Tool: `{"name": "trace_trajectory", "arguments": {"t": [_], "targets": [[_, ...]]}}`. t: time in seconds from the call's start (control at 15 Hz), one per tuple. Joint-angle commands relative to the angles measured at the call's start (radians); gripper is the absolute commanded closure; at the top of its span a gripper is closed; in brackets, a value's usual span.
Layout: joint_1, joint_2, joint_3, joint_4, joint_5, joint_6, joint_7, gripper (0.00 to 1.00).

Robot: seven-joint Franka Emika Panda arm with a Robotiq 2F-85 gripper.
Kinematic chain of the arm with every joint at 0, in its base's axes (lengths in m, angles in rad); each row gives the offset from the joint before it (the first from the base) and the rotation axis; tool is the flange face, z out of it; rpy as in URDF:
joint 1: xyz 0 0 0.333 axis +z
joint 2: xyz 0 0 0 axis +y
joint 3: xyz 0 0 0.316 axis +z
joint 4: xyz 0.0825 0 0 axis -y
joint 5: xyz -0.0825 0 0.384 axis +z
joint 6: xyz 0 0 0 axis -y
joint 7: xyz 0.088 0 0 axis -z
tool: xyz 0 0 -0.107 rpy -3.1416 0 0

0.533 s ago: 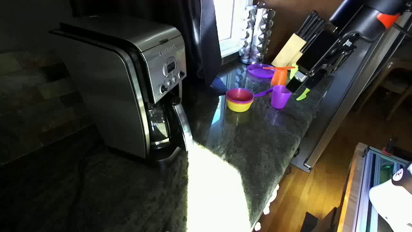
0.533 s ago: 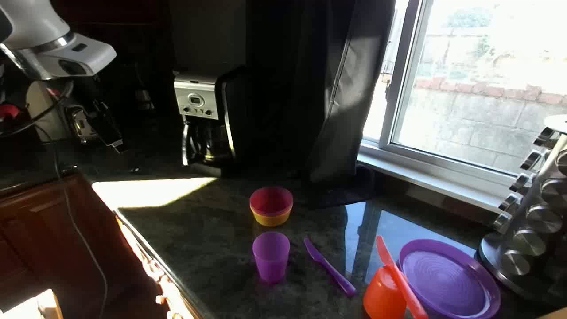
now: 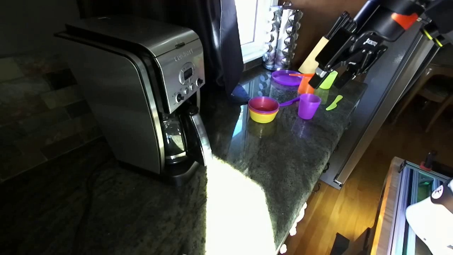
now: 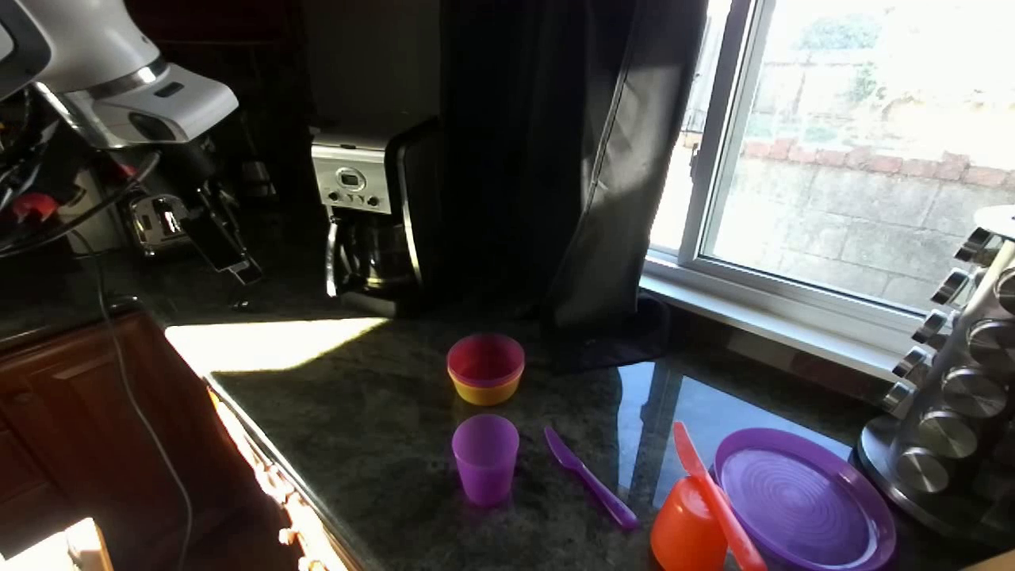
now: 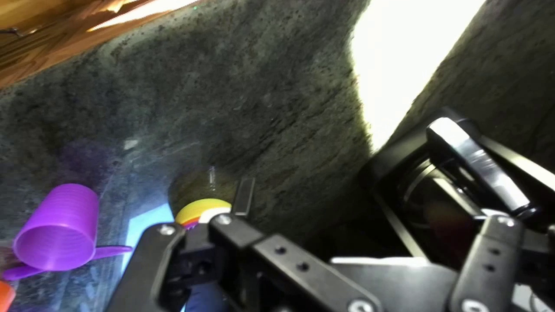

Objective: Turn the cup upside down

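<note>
The small purple cup (image 3: 308, 107) stands upright on the dark counter, mouth up. It also shows in an exterior view (image 4: 485, 464) and at the lower left of the wrist view (image 5: 71, 216). My gripper (image 3: 328, 82) is open and empty, held in the air above the counter. In an exterior view my gripper (image 4: 238, 268) is left of the cup and well apart from it. In the wrist view the fingers of my gripper (image 5: 370, 209) are wide apart with nothing between them, and the cup lies outside them to the left.
Stacked bowls (image 4: 485, 388) stand beside the cup. A purple knife (image 4: 591, 480), an orange cup (image 4: 688, 527) with an orange knife on it, a purple plate (image 4: 797, 500), a green cup (image 3: 330, 78) and a green knife (image 3: 334, 102) lie around. A coffee maker (image 3: 180, 78) stands nearby.
My gripper has moved to the right in one exterior view and a little up and left in another, uncovering the green cup. The purple cup has not moved.
</note>
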Motion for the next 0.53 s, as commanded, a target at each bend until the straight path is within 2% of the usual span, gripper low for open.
{"name": "trace_trajectory", "arguments": {"t": [0.0,0.27,0.4,0.47], "targets": [[-0.013,0.002,-0.006,0.002,-0.012,0.0,0.007,0.0],[-0.024,0.005,-0.003,0.005,-0.017,0.0,0.021,0.0],[-0.124,0.047,0.016,0.012,-0.047,0.036,0.113,0.0],[-0.157,0.065,0.0,0.009,-0.065,0.052,0.119,0.0]]}}
